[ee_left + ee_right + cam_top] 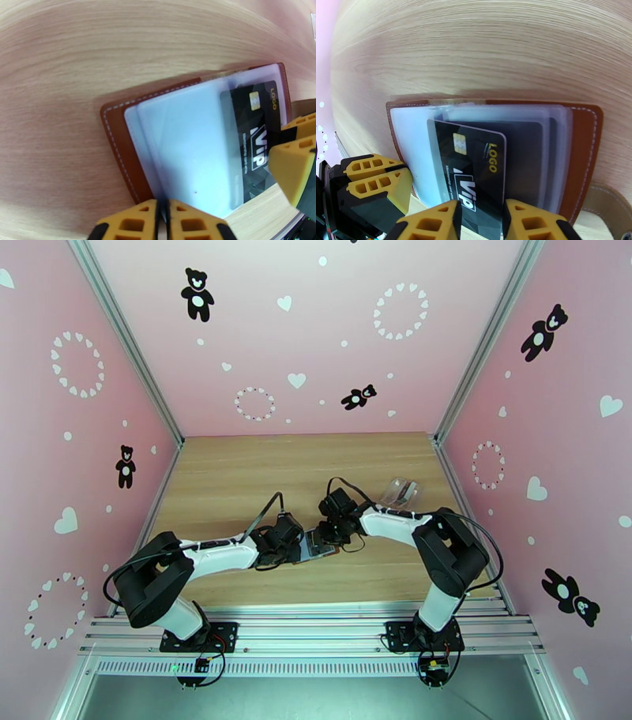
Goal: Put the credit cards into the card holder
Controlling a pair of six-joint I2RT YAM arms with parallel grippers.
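The brown card holder (pixel 584 158) lies open on the wooden table, its see-through pockets (pixel 185 146) facing up; it also sits between the two grippers (pixel 319 545) in the top view. A black VIP credit card (pixel 474 173) sits partly inside a pocket (pixel 252 134), its near end sticking out. My right gripper (pixel 481 221) has its jaws apart at that near end, without a clear pinch on it. A second dark card (pixel 529 158) shows through the sleeves. My left gripper (pixel 162 219) is shut on the near edge of a pocket sleeve.
A clear plastic case (pixel 399 493) lies on the table behind the right arm. The holder's snap tab (pixel 608 201) hangs off its right side. The left gripper's yellow fingers (pixel 375 185) stand close beside the right gripper. Pink walls enclose the table.
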